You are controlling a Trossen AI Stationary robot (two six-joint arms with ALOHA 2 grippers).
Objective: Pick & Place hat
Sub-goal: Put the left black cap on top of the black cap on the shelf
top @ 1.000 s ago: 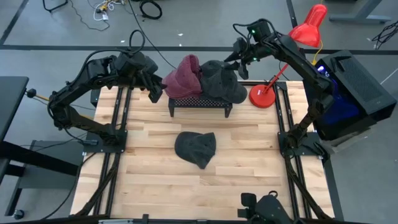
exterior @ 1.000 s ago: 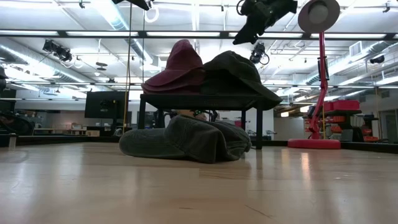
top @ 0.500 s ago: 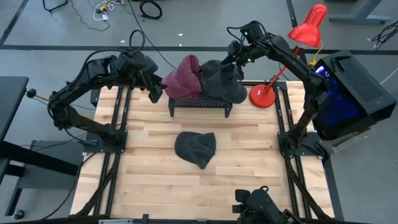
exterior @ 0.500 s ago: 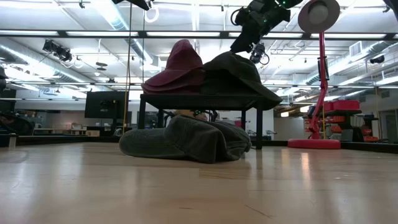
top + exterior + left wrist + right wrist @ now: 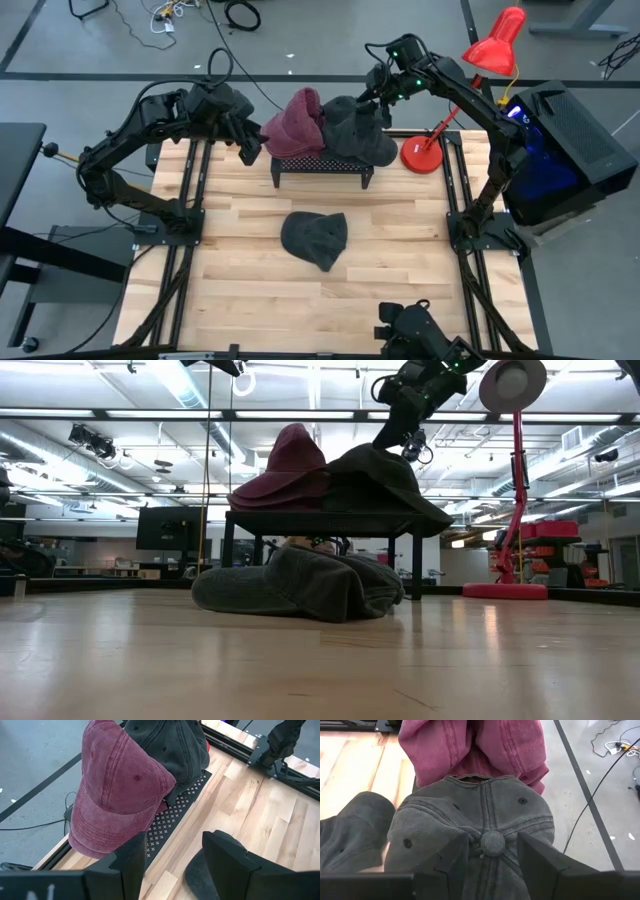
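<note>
A dark grey cap (image 5: 355,135) (image 5: 385,480) and a maroon cap (image 5: 293,122) (image 5: 120,790) sit side by side on a black perforated rack (image 5: 322,167) at the table's far side. A second grey hat (image 5: 314,238) (image 5: 300,585) lies crumpled on the table, nearer than the rack. My right gripper (image 5: 372,103) (image 5: 383,440) is open, down on the dark grey cap's crown. My left gripper (image 5: 247,152) (image 5: 175,850) is open and waits left of the rack, beside the maroon cap, touching nothing. My right gripper comes from above, slanting from the far right, onto the top of the dark grey cap's crown. Its open fingers (image 5: 455,852) stand on either side of the top button (image 5: 492,842), tips against the cloth. The cap still rests on the rack, next to the maroon cap (image 5: 470,750).
A red desk lamp stands with its base (image 5: 423,155) right of the rack and its shade (image 5: 497,45) beyond the far edge. Bare wood lies around the grey hat on the table and toward the near edge. Black frame rails run along both sides.
My right gripper has come down and a little toward the table's left, from above the rack onto the dark grey cap's crown. The caps and the hat on the table have stayed in place.
</note>
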